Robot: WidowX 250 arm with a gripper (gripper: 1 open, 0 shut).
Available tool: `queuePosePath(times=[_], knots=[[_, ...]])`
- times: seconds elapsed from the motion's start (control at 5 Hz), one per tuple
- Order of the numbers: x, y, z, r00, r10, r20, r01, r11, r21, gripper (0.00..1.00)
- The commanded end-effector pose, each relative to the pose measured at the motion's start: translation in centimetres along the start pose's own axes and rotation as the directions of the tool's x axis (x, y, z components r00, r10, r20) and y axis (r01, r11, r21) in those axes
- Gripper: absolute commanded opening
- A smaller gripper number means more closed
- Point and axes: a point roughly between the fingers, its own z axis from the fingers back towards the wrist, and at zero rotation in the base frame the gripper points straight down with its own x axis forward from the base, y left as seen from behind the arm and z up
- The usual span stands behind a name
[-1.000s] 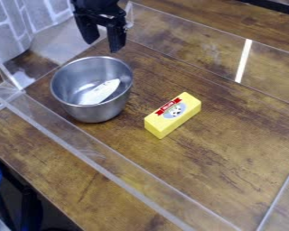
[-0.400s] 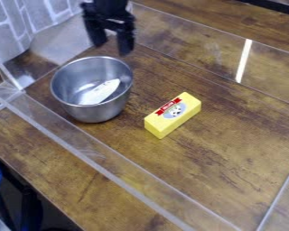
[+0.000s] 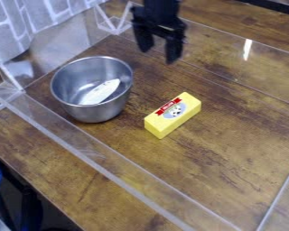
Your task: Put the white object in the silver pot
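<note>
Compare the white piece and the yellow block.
The small white plastic piece lies inside the round shiny steel pot; the yellow rectangular block lies on the bare wooden table. The white piece is plain and rounded; the yellow block is boxy with a red-and-white label. Both lie flat, untouched.

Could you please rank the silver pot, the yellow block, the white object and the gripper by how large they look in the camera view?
1. silver pot, clearly largest.
2. gripper and yellow block: similar apparent size, and the gripper sits farther from the camera, so I won't rank them.
3. white object, smallest, lying inside the pot.
</note>
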Motion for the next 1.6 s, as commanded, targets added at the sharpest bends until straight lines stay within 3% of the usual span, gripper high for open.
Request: queuePosePath(times=[0.0,0.2,0.4,1.0,1.4], knots=[[1.7,3.2,3.5,0.993,-0.012,0.114,0.006,0.999,0.051,1.00],[2.9,6.0,5.1,0.988,-0.019,0.155,0.006,0.997,0.080,1.00],[3.4,7.9,5.6,0.984,-0.021,0.177,0.002,0.995,0.103,1.00],[2.8,11.5,2.5,0.985,-0.019,0.171,-0.005,0.990,0.138,1.00],[2.0,12.7,0.6,0.986,-0.029,0.166,0.003,0.988,0.155,1.00]])
